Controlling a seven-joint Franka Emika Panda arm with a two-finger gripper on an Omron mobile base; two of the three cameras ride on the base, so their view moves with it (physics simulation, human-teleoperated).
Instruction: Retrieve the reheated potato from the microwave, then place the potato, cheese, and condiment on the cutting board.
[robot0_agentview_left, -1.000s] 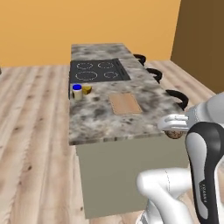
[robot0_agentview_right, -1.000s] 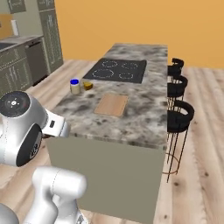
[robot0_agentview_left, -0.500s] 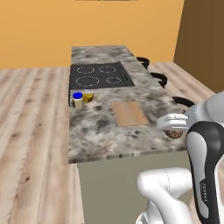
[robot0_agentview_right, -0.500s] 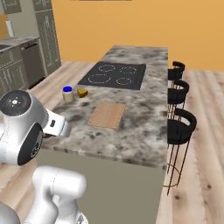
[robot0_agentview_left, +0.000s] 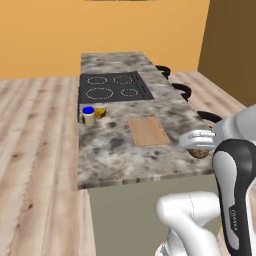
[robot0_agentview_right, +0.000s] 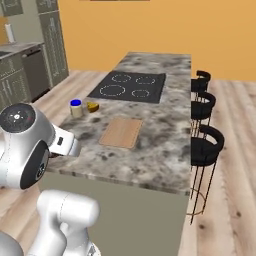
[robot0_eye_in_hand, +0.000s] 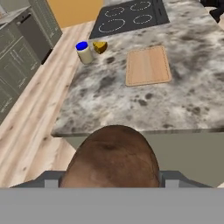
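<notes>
A brown mottled potato sits between my gripper's two fingers, which are shut on it. From the left base view the potato hangs under the gripper just beyond the island's near right corner. The light wooden cutting board lies bare on the counter ahead, also seen as the cutting board in the left base view. Left of it stand the blue-lidded condiment jar and the yellow cheese wedge, close together. The microwave is out of view.
A black stovetop lies behind the board on the speckled island counter. Black bar stools line the island's right side. Grey cabinets stand to the left across a wooden floor.
The whole picture has shifted: the base has driven toward the island, which now looks nearer and larger. The potato stays held in the gripper.
</notes>
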